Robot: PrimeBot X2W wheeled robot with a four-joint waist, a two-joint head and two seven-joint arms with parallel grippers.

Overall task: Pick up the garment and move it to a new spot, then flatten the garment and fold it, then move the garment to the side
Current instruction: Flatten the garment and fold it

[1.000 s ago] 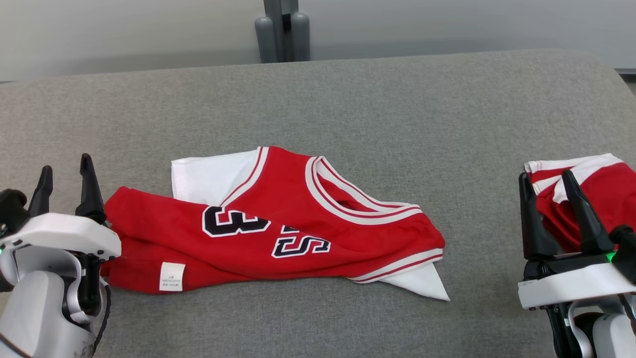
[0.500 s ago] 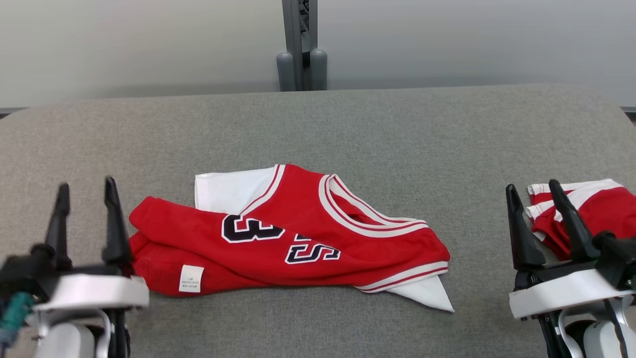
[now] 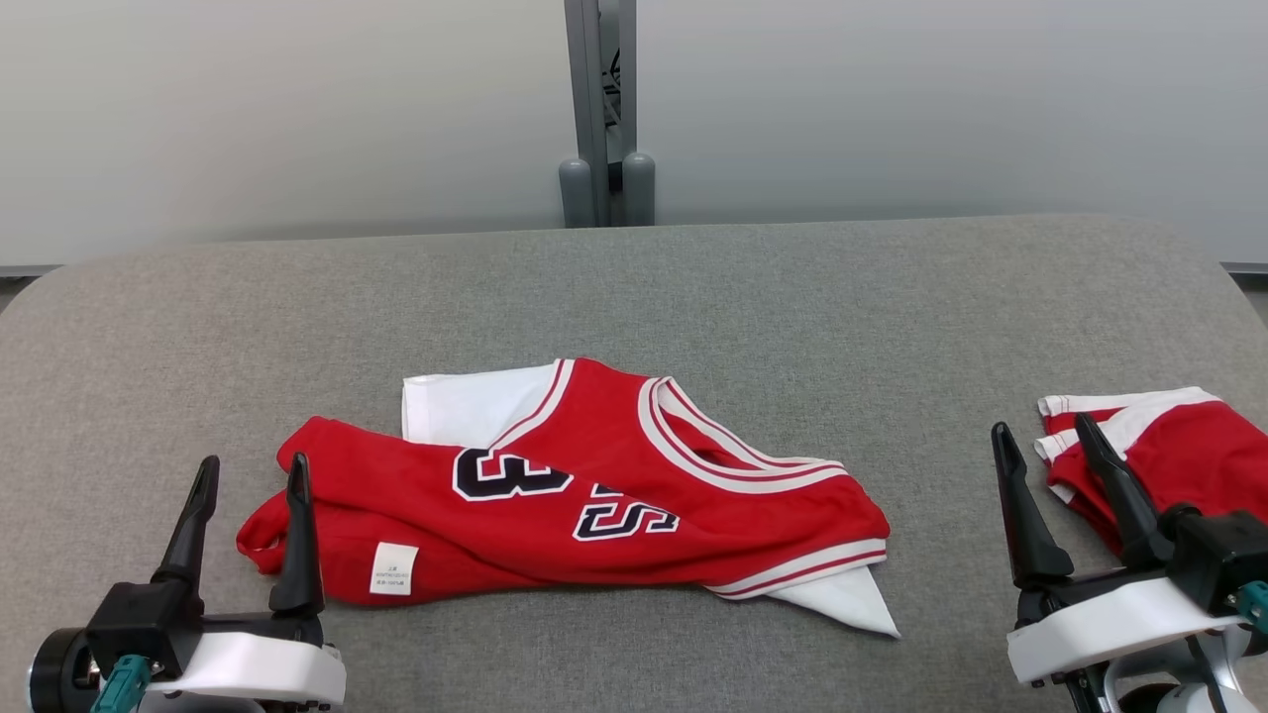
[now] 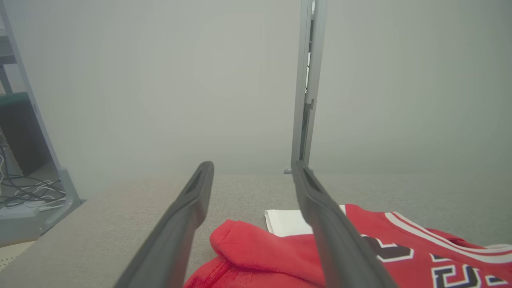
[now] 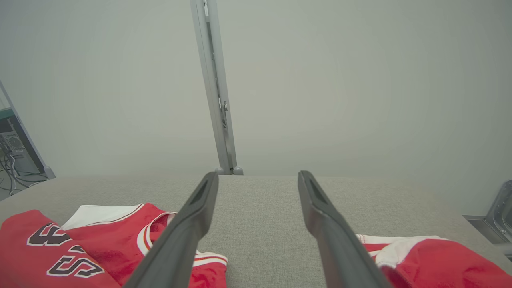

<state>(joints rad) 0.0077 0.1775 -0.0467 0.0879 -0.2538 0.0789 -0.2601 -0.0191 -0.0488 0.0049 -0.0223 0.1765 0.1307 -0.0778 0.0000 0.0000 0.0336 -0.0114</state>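
A red jersey with white trim and dark numbers, the garment [image 3: 584,495], lies crumpled in the middle of the grey padded table [image 3: 693,297]. It also shows low in the left wrist view, garment [image 4: 260,256], and at the lower left of the right wrist view, garment [image 5: 80,248]. My left gripper [image 3: 248,470] stands open at the lower left, its fingers just off the garment's left end and holding nothing. At the lower right my right gripper [image 3: 1040,436] is open and empty, well to the right of the garment.
A second red and white garment [image 3: 1159,446] lies at the table's right edge, just behind my right gripper. A grey post [image 3: 599,109] rises behind the table's far edge against a pale wall. Cables [image 4: 24,192] lie on the floor off the table's left.
The head camera has tilted up, so the whole picture shifted down. Both grippers sit slightly higher and nearer the front edge, still open. The garment has not moved on the table.
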